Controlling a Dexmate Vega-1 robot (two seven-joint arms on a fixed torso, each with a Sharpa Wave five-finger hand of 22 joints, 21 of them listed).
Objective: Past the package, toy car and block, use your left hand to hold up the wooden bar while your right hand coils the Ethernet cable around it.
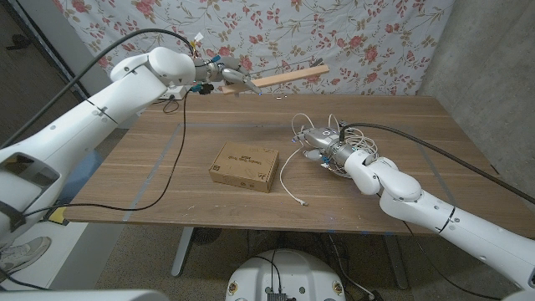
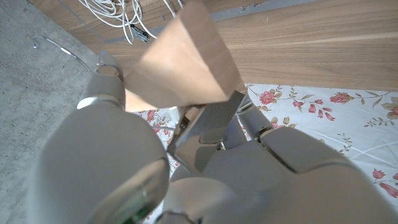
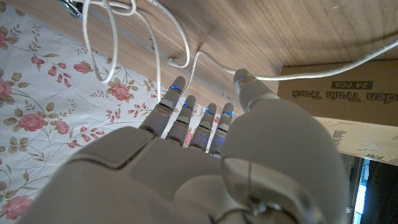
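Wooden table (image 1: 401, 167), left hand (image 1: 227, 77) raising wooden bar (image 1: 292, 77)

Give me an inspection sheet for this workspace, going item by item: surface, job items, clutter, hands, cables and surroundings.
Surface: wooden table, tape marks on it.
Job's things: wooden bar held up above the table's far edge; white Ethernet cable in loose loops on the table, one end trailing toward the near edge.
Clutter: cardboard package lying flat mid-table; toy car and block not seen.
Hands: left hand grips one end of the bar; right hand rests at the cable pile, hold unclear.
Cables: black cable across the table's left part.
Surroundings: floral cloth behind the table.
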